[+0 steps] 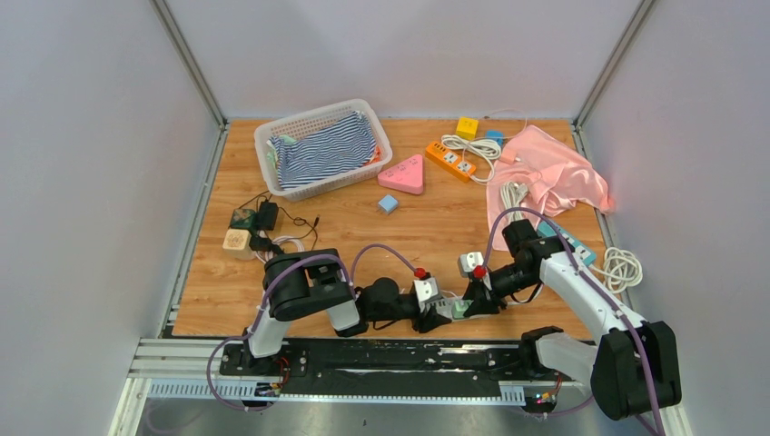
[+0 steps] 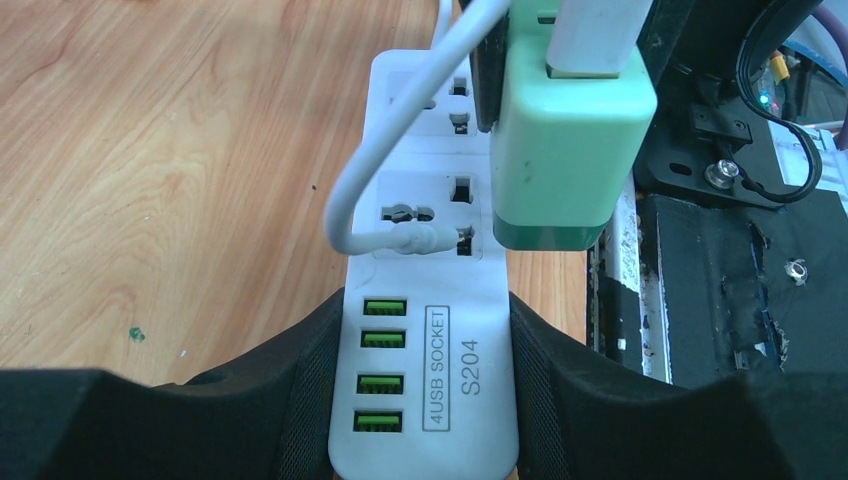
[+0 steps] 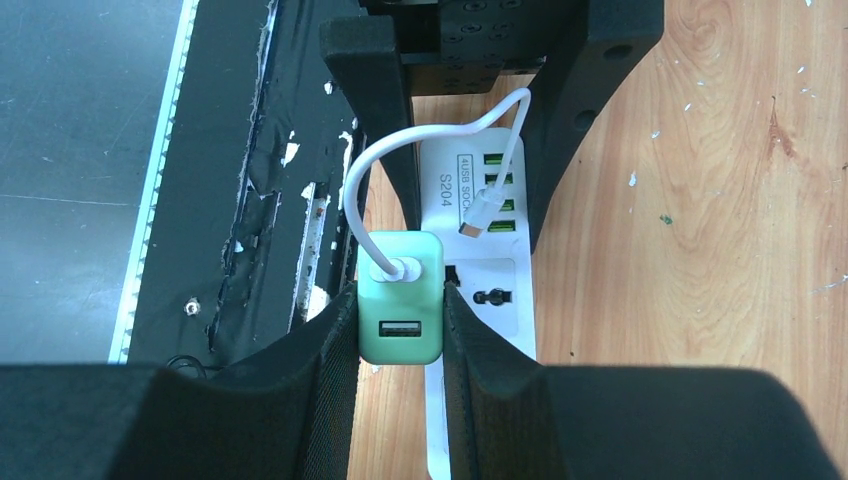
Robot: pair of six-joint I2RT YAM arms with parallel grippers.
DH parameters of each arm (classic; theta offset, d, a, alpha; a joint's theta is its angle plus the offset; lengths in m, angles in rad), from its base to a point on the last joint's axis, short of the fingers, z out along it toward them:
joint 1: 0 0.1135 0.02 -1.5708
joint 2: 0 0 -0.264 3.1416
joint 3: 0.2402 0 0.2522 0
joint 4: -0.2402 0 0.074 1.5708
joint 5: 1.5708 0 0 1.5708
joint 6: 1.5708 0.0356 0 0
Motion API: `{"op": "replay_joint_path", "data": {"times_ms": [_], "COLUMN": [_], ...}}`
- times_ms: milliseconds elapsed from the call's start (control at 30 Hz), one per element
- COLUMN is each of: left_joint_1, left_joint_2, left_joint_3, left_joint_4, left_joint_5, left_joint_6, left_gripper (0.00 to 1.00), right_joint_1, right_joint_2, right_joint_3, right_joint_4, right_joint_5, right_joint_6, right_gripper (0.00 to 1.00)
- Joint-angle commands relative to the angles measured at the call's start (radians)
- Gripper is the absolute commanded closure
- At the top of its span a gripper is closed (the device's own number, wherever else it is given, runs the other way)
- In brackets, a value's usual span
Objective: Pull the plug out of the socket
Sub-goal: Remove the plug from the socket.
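The white socket strip [image 2: 440, 300] with green USB ports lies at the table's near edge, also seen as the socket strip [image 1: 451, 310] from above. My left gripper [image 2: 423, 330] is shut on its USB end, one finger on each long side. The mint-green plug [image 3: 400, 310] sits between the pads of my right gripper [image 3: 400, 298], which is shut on it. The plug [image 2: 565, 150] hangs above the strip's right edge, its body off to the side of the outlet holes. A white cable [image 3: 400, 165] loops from the plug, its free end dangling over the USB ports.
A white basket [image 1: 272, 136] with striped cloth stands at the back left. To its right are a pink triangle [image 1: 404, 174], an orange power strip [image 1: 451, 161] and pink cloth [image 1: 549, 173]. Black adapters [image 1: 259, 218] lie at the left. The black base rail [image 1: 381, 354] runs right beside the strip.
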Motion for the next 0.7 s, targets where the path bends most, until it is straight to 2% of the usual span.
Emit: {"op": "replay_joint_path", "data": {"times_ms": [0,200,367,467,667], "left_joint_1": [-0.008,-0.017,-0.025,-0.027,-0.03], "left_joint_2": [0.006,-0.008,-0.018,-0.025,-0.05], "left_joint_3": [-0.02,-0.043,-0.051,-0.065,-0.115], "left_joint_4": [0.045,0.077,0.082,0.106,0.182], "left_joint_5": [-0.037,-0.058,-0.062,-0.071,-0.104], "left_joint_6": [0.016,0.027,0.04,0.045,0.047], "left_gripper": [0.5,0.28,0.16,0.03,0.0], "right_joint_1": [-0.016,-0.019,-0.023,-0.026,-0.033], "right_joint_2": [-0.008,-0.016,-0.019,-0.02,-0.031], "right_joint_3": [0.034,0.042,0.042,0.044,0.048], "right_joint_4": [-0.033,-0.025,-0.024,-0.024,-0.024], "right_joint_5": [-0.028,-0.024,-0.024,-0.024,-0.027], "right_joint_6": [0.021,0.051,0.058,0.065,0.078], "right_gripper": [1.0,1.0,1.0,1.0,1.0]}}
